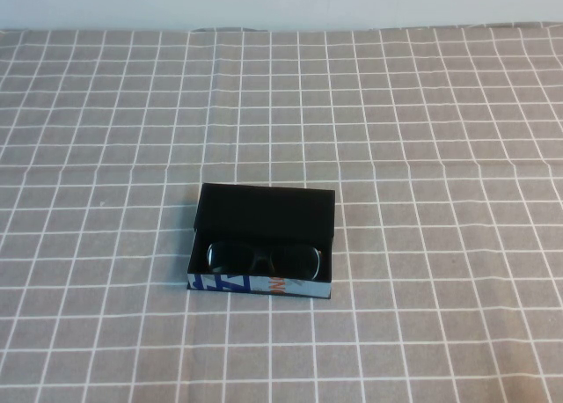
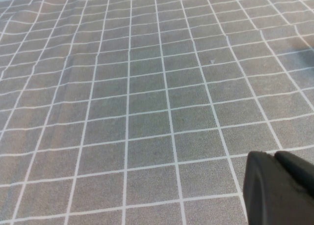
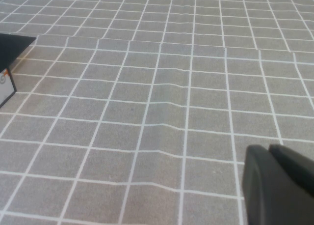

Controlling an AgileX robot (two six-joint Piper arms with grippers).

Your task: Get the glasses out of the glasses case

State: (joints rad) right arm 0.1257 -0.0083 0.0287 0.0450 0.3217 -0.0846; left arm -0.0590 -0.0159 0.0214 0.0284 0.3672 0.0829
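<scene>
High view: you see the glasses case (image 1: 264, 241) open on the checked table (image 1: 440, 113), lid raised behind it; the glasses (image 1: 262, 258) lie inside, against its blue-marked front wall. Neither hand shows here.

Left wrist view: the left hand (image 2: 279, 188) hangs above bare table; grip shut.

Right wrist view: the right hand (image 3: 277, 185) hovers well apart from the case's corner; grip shut.

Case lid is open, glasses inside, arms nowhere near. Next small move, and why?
Probably bring the right gripper toward the glasses: they lie exposed in the open glasses case, and only the right wrist view shows the case's corner. The left gripper sees only cloth.
</scene>
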